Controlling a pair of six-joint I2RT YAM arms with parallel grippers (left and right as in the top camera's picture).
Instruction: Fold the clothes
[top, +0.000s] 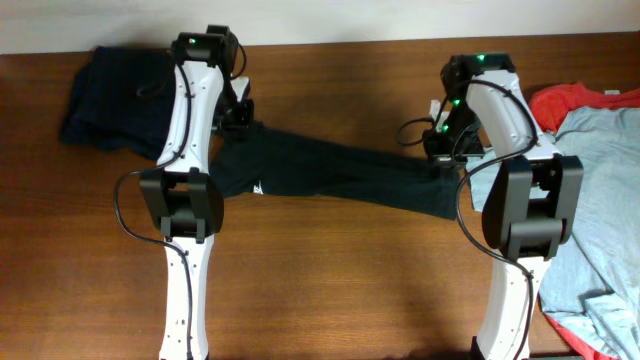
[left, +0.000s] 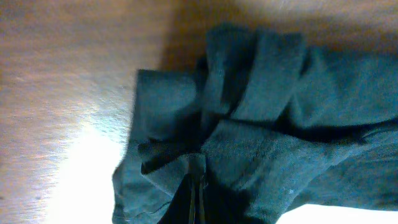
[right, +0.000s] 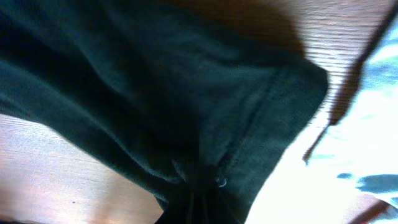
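Note:
The black T-shirt (top: 330, 172) lies stretched in a long band across the table's middle, its small white label (top: 259, 186) near the left end. My left gripper (top: 238, 118) is shut on the shirt's left end; the left wrist view shows bunched folds of it (left: 261, 124) pinched at the fingertips (left: 198, 186). My right gripper (top: 445, 150) is shut on the shirt's right end, where a hemmed edge (right: 261, 118) gathers at the fingertips (right: 205, 180). The dark navy shirt (top: 110, 95) is heaped at the far left. The light blue-grey shirt (top: 600, 200) and the red-orange one (top: 570, 100) lie at the right.
The brown wooden table (top: 330, 280) shows bare wood in front of the stretched shirt. Both arm bases stand at the front edge. The pile at the right reaches the table's right edge.

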